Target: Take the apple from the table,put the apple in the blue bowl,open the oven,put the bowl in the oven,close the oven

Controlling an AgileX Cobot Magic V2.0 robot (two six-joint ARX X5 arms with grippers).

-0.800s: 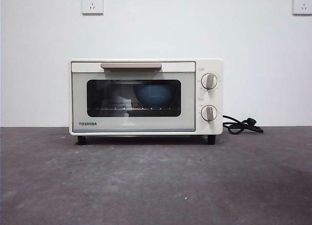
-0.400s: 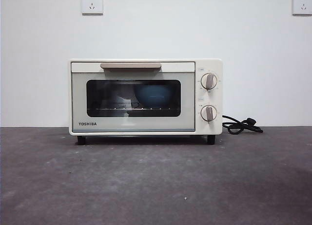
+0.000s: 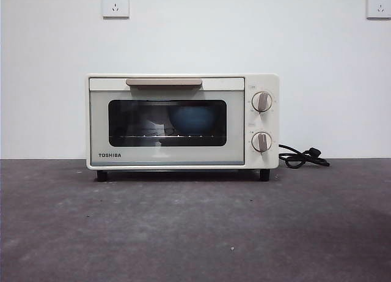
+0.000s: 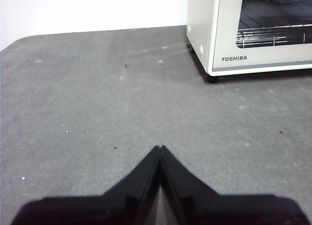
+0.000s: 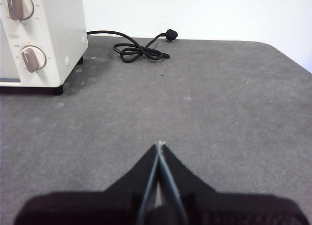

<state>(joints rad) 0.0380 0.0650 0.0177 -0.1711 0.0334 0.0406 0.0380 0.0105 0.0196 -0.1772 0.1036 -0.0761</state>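
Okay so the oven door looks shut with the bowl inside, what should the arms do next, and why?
Probably nothing more than hold still. The oven door is closed, the blue bowl sits on the rack behind the glass, and the left gripper and right gripper are both shut, empty and back from it.

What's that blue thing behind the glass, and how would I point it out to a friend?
Find the cream TOSHIBA oven standing on the table against the white wall. Look through its dark window: the blue bowl sits on the wire rack, right of centre. It is the only blue, rounded thing in there.
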